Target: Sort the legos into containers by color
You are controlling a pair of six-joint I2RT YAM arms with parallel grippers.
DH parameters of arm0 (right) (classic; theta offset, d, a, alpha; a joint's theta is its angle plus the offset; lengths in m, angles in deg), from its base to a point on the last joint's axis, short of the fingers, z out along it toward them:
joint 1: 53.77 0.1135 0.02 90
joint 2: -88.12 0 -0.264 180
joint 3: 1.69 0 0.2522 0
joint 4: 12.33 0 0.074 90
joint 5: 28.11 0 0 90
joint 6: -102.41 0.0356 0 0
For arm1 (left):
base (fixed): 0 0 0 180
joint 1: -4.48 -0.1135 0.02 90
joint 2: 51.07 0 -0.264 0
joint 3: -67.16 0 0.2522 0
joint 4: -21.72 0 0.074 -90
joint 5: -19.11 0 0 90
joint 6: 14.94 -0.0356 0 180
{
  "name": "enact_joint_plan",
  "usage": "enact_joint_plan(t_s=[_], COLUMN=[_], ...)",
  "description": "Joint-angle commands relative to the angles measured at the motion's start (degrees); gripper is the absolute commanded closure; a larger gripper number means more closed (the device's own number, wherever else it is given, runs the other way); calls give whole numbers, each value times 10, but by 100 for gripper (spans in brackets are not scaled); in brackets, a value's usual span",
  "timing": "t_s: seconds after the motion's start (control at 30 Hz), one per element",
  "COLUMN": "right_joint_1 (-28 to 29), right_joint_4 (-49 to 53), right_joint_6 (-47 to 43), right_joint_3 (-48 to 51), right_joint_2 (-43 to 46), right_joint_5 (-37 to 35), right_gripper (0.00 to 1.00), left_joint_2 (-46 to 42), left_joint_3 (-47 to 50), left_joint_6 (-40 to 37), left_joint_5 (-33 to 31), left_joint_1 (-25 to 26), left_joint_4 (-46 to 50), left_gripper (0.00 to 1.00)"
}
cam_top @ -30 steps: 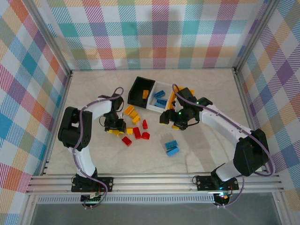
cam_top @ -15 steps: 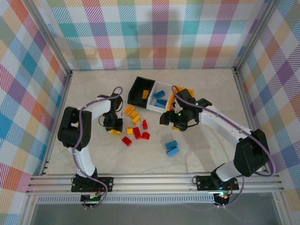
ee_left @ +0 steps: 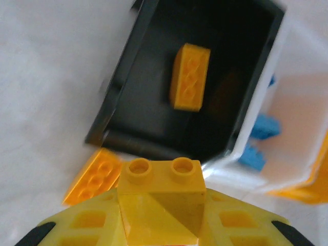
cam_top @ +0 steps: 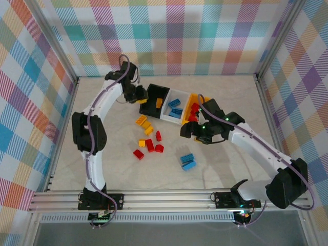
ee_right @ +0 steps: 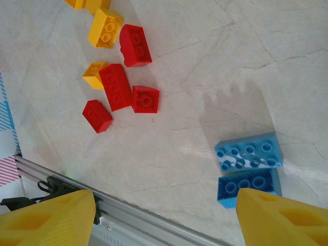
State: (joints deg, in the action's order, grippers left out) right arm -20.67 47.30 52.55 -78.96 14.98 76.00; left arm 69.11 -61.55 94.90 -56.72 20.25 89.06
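**Table** (cam_top: 220, 92): pale marbled top. Three bins stand side by side at 12 o'clock, and loose bricks are spread from the centre toward 6 o'clock.

**Left arm** (cam_top: 105, 100): stretched out to 11 o'clock. The left fingers (ee_left: 82, 225) are closed on a yellow sloped brick (ee_left: 160, 197), held just beside the 9 o'clock rim of the black bin (cam_top: 151, 97).

**Right arm** (cam_top: 256, 148): reaches in from 4 o'clock. The right fingers (ee_right: 56, 215) are spread wide and hold nothing. They hang above the table at 6 o'clock of the yellow-orange bin (cam_top: 190, 98).

**Bins:**
- The black bin holds one yellow brick (cam_top: 159, 102).
- The white bin (cam_top: 180, 95) holds at least two blue bricks (cam_top: 175, 103).
- The yellow-orange bin shows red bricks (cam_top: 194, 109). The arm partly covers them, so the count cannot be told.

**Loose bricks:**
- At least three loose yellow bricks (cam_top: 142, 121) lie at 7 o'clock of the black bin.
- Four loose red bricks (cam_top: 149, 145) lie at 6 o'clock of those.
- Two loose blue bricks (cam_top: 187, 161) lie touching at 4 o'clock of the red group.

**Assessment:** each colour has been given a bin, yellow to black, blue to white and red to yellow-orange. About nine bricks are unsorted and one is in hand, so the task is judged under half done. The step in hand appears to be dropping the held brick into the black bin.
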Motion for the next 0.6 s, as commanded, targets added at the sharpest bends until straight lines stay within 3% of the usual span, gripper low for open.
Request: enact_joint_plan(t_s=[0.0, 0.1, 0.23, 0.4, 0.57], right_joint_1=[3, 3, 3, 3, 3], right_joint_4=[19, 25, 36, 38, 21], right_joint_6=[20, 31, 38, 44, 47], right_joint_3=[14, 21, 28, 32, 34], right_joint_2=[33, 53, 71, 78, 69], right_joint_5=[-18, -29, -41, -44, -38], right_gripper=[27, 27, 27, 26, 26], left_joint_2=[83, 144, 189, 191, 163], left_joint_3=[-82, -171, -239, -242, -237], left_joint_6=[59, 67, 74, 68, 46], left_joint_5=[30, 32, 36, 38, 37], left_joint_1=[8, 19, 29, 29, 30], left_joint_4=[17, 36, 53, 56, 74], left_gripper=[72, 69, 57, 46, 45])
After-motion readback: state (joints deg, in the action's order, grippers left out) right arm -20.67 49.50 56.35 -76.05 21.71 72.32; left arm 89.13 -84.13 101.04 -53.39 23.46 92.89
